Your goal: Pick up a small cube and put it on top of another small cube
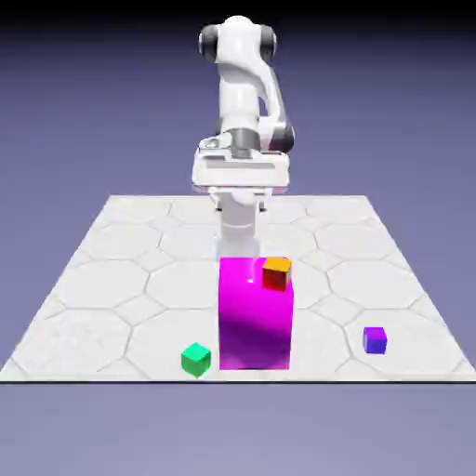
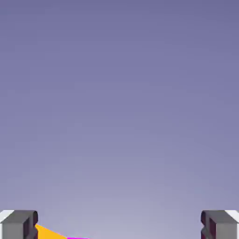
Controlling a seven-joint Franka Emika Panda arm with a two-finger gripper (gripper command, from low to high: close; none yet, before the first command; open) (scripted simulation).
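Gripper (image 2: 119, 227) is shown spread wide and empty, while no small cyan cube can be seen, possibly hidden behind the tall magenta block (image 1: 256, 316) mid-table; such a cube is judged light, rigid, best pinched across opposite flat sides.

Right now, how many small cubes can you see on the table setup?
3. A green cube sits on the table at the magenta block's lower left, a purple cube to its right, and an orange-and-red cube on top. Another may hide behind the block.
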